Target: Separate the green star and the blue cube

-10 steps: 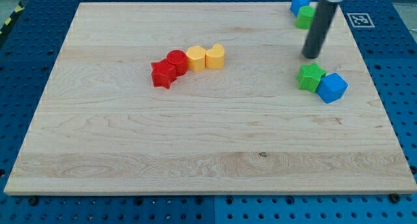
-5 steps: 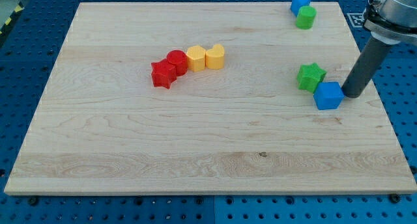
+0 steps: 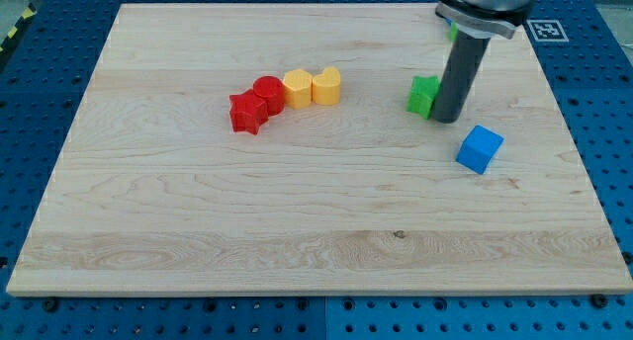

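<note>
The rod comes down from the view's top right, and my tip [image 3: 447,118] rests on the board [image 3: 297,241] right against the right side of the green star [image 3: 423,95]. The rod covers the star's right part, so only its left portion shows and its points are hard to make out. The tool is a plain rod with nothing to open or close; it clamps nothing and only presses sideways at the star. The blue cube [image 3: 480,148] sits below and to the right of my tip, clearly apart from the star, with bare wood between them and the rod's end standing in that gap. The cube is turned a little, one corner toward the view's bottom. Near the view's top right, behind the arm's wide collar, a sliver of another green block [image 3: 452,29] peeks out at the collar's left edge; its shape cannot be told. Well to the left, near the board's middle, four blocks lie in a touching row that slopes up toward the right: a red star [image 3: 246,112] at the lower left, then a red cylinder [image 3: 268,91], then a yellow block [image 3: 297,86] with angled sides, then a yellow heart [image 3: 327,85]. That row lies well apart from my tip and from both task blocks.
</note>
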Available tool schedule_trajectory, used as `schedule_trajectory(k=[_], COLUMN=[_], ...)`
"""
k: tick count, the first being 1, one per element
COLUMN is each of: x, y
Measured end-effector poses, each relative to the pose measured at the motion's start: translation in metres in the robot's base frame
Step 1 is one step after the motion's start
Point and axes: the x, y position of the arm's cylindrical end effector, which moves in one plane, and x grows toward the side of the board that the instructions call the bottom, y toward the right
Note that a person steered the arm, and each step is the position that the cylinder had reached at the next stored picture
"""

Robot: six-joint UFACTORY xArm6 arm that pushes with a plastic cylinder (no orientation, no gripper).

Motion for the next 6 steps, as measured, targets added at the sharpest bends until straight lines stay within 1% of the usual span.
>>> schedule_trajectory(k=[2, 3, 4, 5, 6], x=[0.003, 0.014, 0.018, 0.007, 0.007], y=[-0.001, 0.013, 0.047, 0.061, 0.062])
